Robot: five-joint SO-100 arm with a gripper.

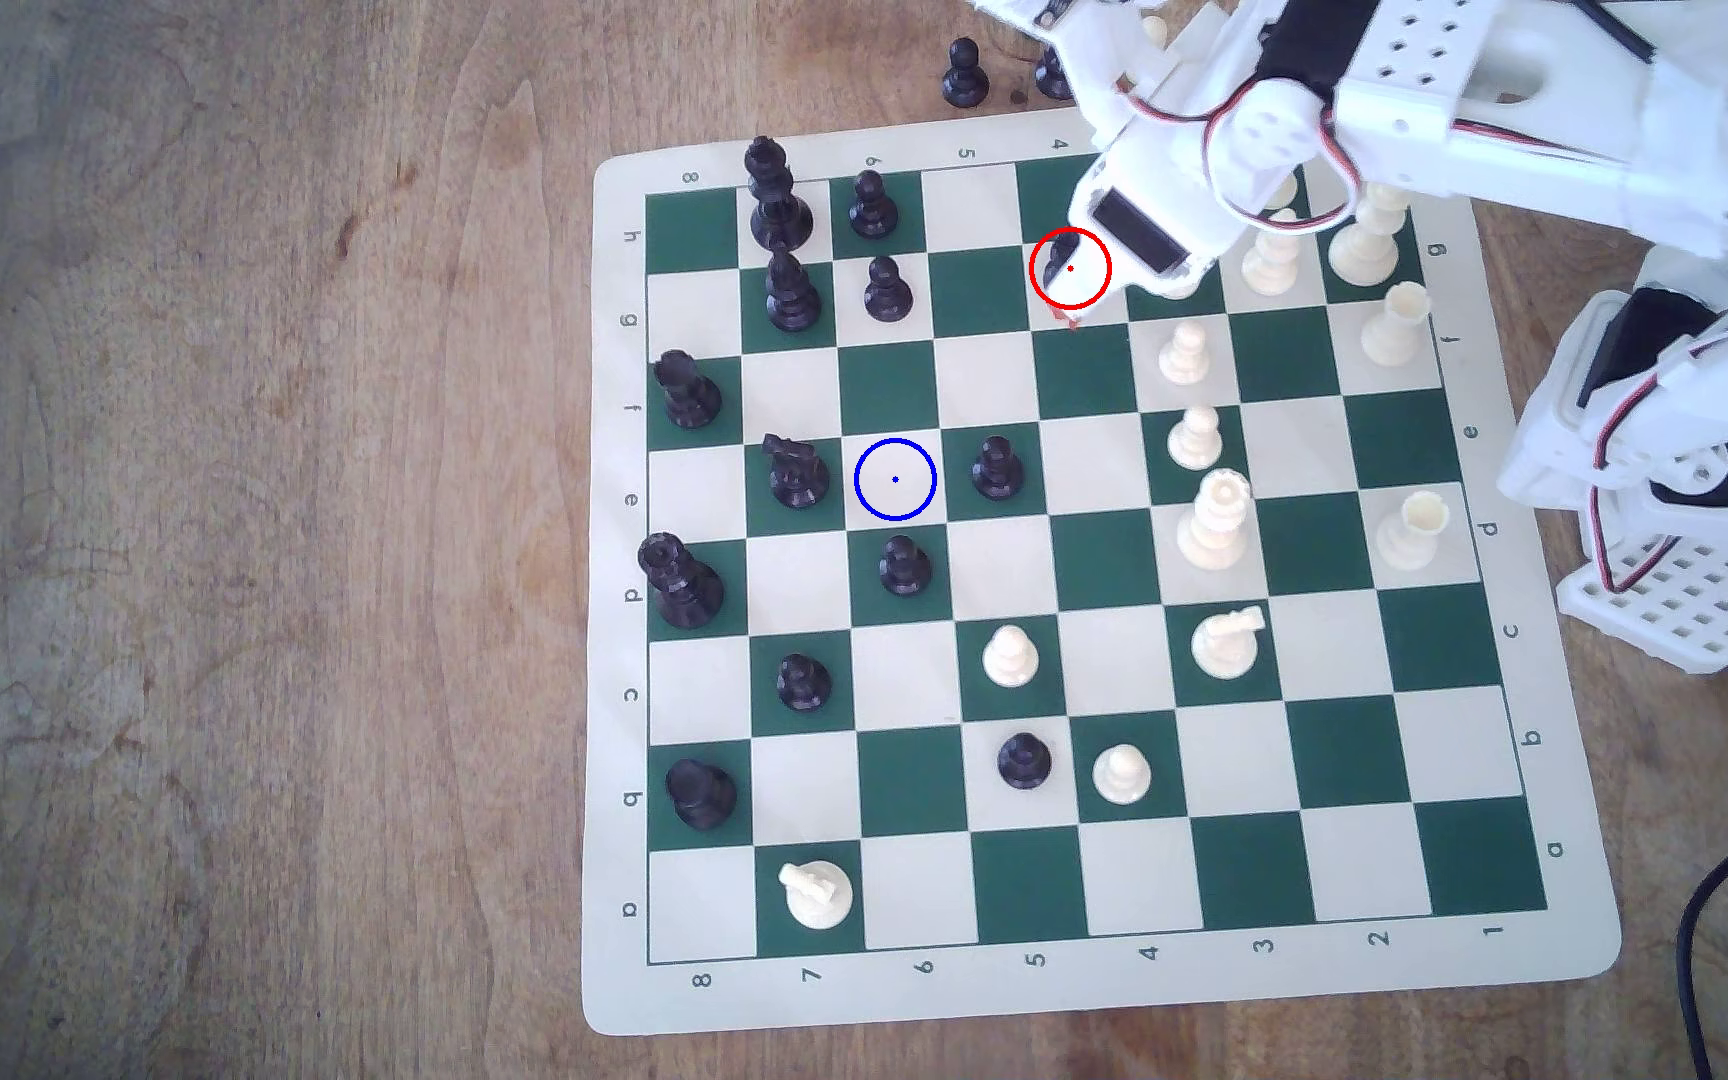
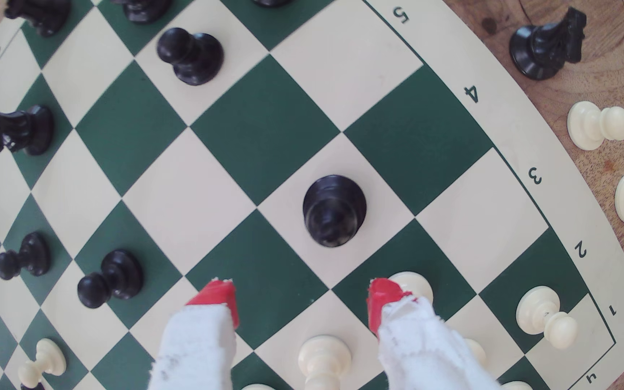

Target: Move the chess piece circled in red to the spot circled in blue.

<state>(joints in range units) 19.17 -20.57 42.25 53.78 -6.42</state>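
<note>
The chess piece circled in red (image 1: 1059,260) is a black, slim piece on a cream square near the board's far edge, half hidden under the arm in the exterior view. The wrist view looks down on its pointed top and round base (image 2: 335,210). My gripper (image 1: 1073,312) hangs just over it, open, and its red-tipped fingers (image 2: 215,298) stand wide apart. The piece stands just beyond the fingertips, untouched. The spot circled in blue (image 1: 894,479) is a bare cream square about two columns toward the exterior view's left and two rows nearer.
A black knight (image 1: 794,473) and two black pawns (image 1: 996,467) (image 1: 904,566) border the blue ring. White pieces (image 1: 1184,353) crowd the squares at the exterior view's right of the gripper. Captured pieces (image 2: 547,45) sit on the wooden table beyond the board's rim (image 1: 621,623).
</note>
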